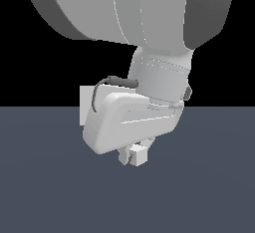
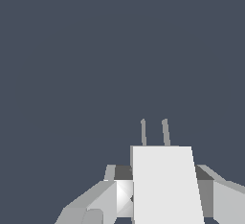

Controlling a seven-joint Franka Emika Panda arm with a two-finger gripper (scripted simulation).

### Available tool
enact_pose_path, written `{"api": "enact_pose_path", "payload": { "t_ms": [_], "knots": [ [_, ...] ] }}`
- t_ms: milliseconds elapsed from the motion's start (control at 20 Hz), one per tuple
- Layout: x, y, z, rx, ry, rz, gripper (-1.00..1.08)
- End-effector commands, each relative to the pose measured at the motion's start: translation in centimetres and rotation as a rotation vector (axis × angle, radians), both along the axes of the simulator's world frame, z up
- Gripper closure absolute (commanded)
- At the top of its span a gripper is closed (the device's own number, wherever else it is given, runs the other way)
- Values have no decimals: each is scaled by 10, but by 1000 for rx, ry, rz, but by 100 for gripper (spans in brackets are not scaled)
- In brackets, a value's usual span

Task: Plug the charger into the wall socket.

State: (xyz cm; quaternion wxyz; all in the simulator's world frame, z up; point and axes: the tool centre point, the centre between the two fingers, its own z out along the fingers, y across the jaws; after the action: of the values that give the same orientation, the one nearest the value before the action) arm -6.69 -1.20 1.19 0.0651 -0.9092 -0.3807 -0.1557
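- Charger [image 2: 165, 184] sits clamped between the gripper's [image 1: 133, 156] fingers [image 2: 225, 201], just above the floor [image 1: 50, 187], two thin prongs forward.
- Wall socket [image 1: 85, 105] shows only an edge behind the arm; its holes are hidden.

The floor [image 1: 50, 187] is a flat, plain slate-blue plane; it fills the lower half of the exterior frame and meets black background at a straight horizon near mid-height; in the wrist view the same bare blue [image 2: 72, 50] fills almost the whole picture. The socket [image 1: 85, 102], a white upright plate, shows left of centre across the horizon; its lower edge lies against the floor; the arm [image 1: 149, 38] hides most of it. Whether the charger [image 1: 138, 156] touches the floor cannot be told.
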Motion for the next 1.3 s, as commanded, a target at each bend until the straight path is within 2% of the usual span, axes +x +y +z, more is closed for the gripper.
{"api": "enact_pose_path", "payload": {
  "t_ms": [0,650,1250],
  "knots": [
    [0,0,0,0,0,0,108],
    [0,4,4,0,-1,-23,108],
    [3,27,32,4,-4,-209,108]
  ]
}}
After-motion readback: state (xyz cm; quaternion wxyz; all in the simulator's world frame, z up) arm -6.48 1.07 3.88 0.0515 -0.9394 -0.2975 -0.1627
